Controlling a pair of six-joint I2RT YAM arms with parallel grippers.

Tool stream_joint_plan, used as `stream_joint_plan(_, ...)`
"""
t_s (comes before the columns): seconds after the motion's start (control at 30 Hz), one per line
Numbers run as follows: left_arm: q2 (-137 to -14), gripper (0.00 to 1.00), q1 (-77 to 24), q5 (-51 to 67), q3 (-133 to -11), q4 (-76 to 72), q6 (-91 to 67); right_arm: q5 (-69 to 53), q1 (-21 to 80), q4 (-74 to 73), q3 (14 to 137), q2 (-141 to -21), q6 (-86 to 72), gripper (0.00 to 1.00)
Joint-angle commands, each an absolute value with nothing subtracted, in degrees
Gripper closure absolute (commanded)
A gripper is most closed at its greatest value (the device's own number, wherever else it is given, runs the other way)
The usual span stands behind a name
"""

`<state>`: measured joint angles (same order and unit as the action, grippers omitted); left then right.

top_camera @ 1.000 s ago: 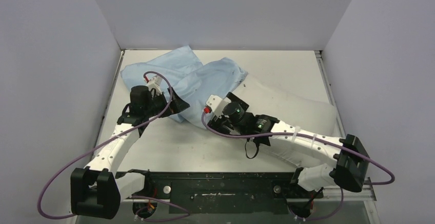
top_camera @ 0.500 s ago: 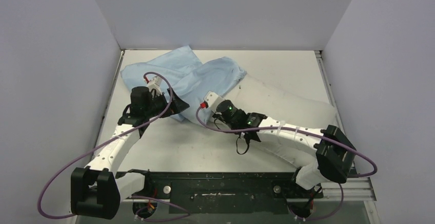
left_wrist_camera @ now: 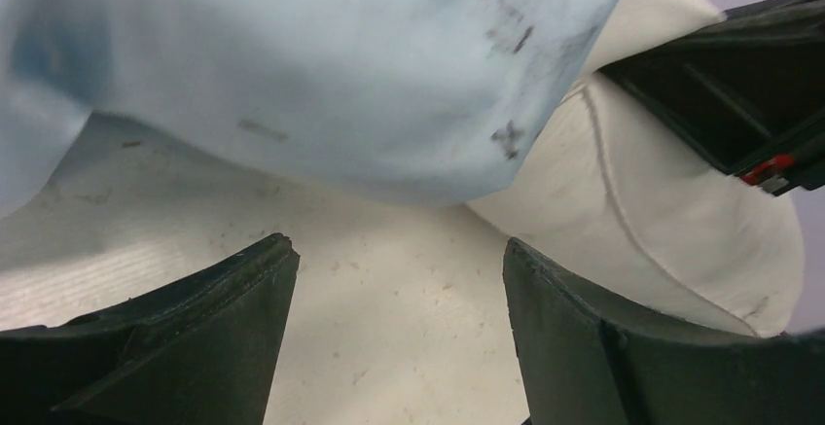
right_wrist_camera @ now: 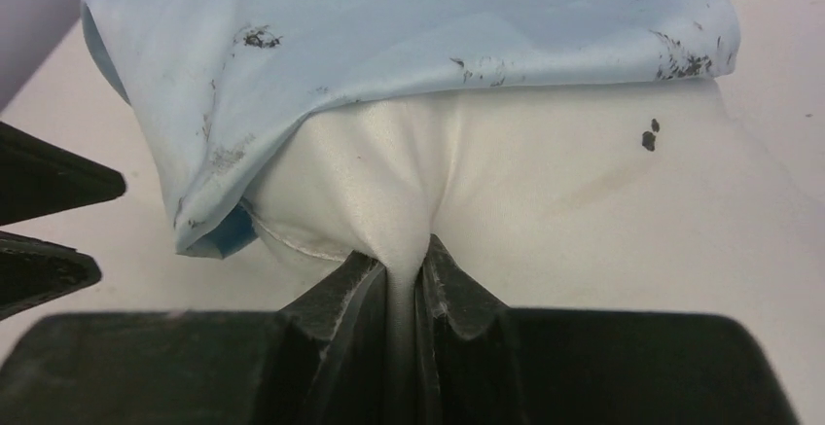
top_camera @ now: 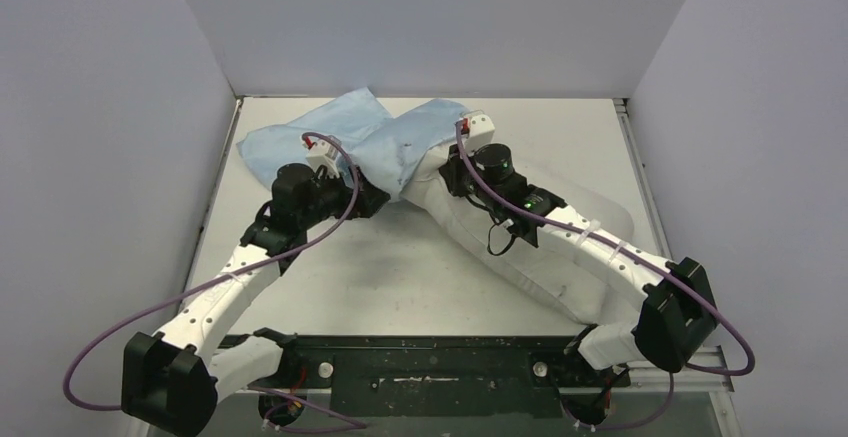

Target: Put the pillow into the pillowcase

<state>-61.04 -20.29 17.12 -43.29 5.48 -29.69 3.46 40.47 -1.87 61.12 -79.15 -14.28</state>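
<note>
Right end effector (right_wrist_camera: pixel 401 274) pinches a fold of pillow (right_wrist_camera: pixel 525 182); left end effector (left_wrist_camera: pixel 397 250) stands wide and empty beside the pillowcase (left_wrist_camera: pixel 321 65).

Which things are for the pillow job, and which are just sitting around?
For the job:
- plump off-white fabric pillow
- thin wrinkled light-blue fabric pillowcase
- right gripper, jaws pinching the pillow
- left gripper, jaws open, holding nothing

Just there:
- white table top
- grey side walls
</note>
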Motion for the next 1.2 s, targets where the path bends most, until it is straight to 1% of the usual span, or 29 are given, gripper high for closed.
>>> stream_joint_plan(0.0,-62.28,0.25,-22.32,16.01,-43.22,-8.66,-32.16,-1.58,40.63,8.89,64.83,-75.32,-25.75,1.0)
stream_joint_plan(0.17,-66.52,0.26,-23.69,14.22,-45.61,-10.2,-30.89,-3.49,40.25,13.12,63.69,-74.06,-32.1,1.0)
stream_joint_plan(0.27,-67.69,0.29,-24.74,11.84,-47.46,-8.74,-30.05,-3.51,40.25,14.5,62.83,-74.14,-33.54,1.0)
stream_joint_plan(0.3,-67.75,0.32,-25.22,11.44,-48.12,-8.32,-29.72,-3.17,40.17,14.71,62.5,-74.13,-33.84,1.0)
stream_joint_plan(0.33,-67.72,0.38,-25.67,11.01,-48.73,-7.74,-29.5,-2.84,40.17,14.9,62.23,-74.1,-34.07,1.0)
stream_joint_plan(0.4,-67.41,0.56,-26.64,10.42,-50.22,-5.65,-28.99,-1.7,40.02,15.15,61.64,-73.89,-34.87,1.0)
stream_joint_plan(0.47,-66.59,0.77,-27.39,9.8,-51.89,-2.49,-28.95,-0.22,39.75,15.79,60.78,-73.6,-36.97,1.0)
stream_joint_plan(0.53,-65.22,0.96,-28.03,9.87,-52.61,-0.52,-29.78,2.17,39.05,16.66,59.57,-73.33,-39.7,1.0)
stream_joint_plan(0.57,-64.38,1.0,-28.3,10.71,-52.61,-0.4,-30.35,2.47,38.76,17.31,58.97,-73.24,-41.21,1.0)
stream_joint_plan(0.77,-61.97,1.0,-29.03,20.6,-49.83,-6.9,-36.65,3.31,38.58,18.99,58.53,-74.9,-44.76,1.0)
stream_joint_plan(0.93,-63.02,1.0,-29.38,26.92,-50.72,-10.6,-41.45,8.43,38.58,19.24,57.89,-75.5,-44.64,1.0)
stream_joint_plan(1.07,-64.34,1.0,-30.96,32.92,-48.91,-19.37,-49.34,11.33,38.48,19.72,56.72,-75.78,-43.15,1.0)
stream_joint_plan(1.17,-65.17,1.0,-32.73,35.03,-47.45,-24.17,-53.71,14.29,38.5,20.0,54.98,-75.44,-42.64,1.0)
